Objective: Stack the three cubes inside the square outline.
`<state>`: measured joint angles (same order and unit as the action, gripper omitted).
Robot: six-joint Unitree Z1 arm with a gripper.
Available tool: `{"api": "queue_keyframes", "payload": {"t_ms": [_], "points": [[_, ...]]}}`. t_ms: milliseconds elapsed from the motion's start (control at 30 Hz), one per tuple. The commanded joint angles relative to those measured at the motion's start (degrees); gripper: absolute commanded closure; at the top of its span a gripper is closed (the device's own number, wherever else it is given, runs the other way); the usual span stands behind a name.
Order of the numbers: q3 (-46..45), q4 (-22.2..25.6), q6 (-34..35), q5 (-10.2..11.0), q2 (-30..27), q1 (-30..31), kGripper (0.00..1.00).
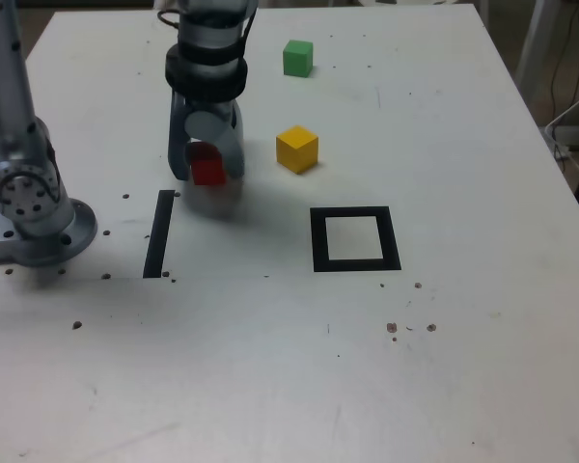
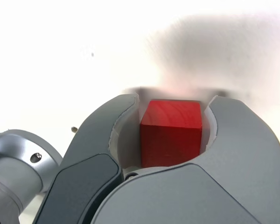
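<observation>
The claw [image 1: 206, 169] is squeezing the red cube [image 1: 208, 172] on the white worktop [image 1: 463, 367], left of the yellow cube [image 1: 297, 149] in the exterior view.

Red cube [image 1: 208, 171]: partly covered by the gripper [image 1: 208, 174] in the exterior view; lower faces hidden in the wrist view. Whether it touches the counter [image 1: 463, 367] cannot be told. Arm cut off at the exterior view's top edge.
</observation>
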<state>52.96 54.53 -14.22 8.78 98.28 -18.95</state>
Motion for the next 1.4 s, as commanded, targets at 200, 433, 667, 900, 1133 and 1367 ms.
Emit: {"api": "queue_keyframes", "payload": {"t_ms": [200,433,667,900,1133,1367], "points": [[6.8,7.2,4.3,-2.5,-0.9,9.3,0.72],[16.6,14.1,11.0,-3.0,1.2,19.3,0.72],[24.1,16.5,13.1,-3.3,6.4,23.5,0.72],[27.4,15.7,14.0,-3.4,11.1,23.9,0.72],[28.4,13.7,14.5,-3.7,14.1,24.0,0.72],[29.1,12.4,14.6,-3.9,15.9,24.5,0.72]]}}
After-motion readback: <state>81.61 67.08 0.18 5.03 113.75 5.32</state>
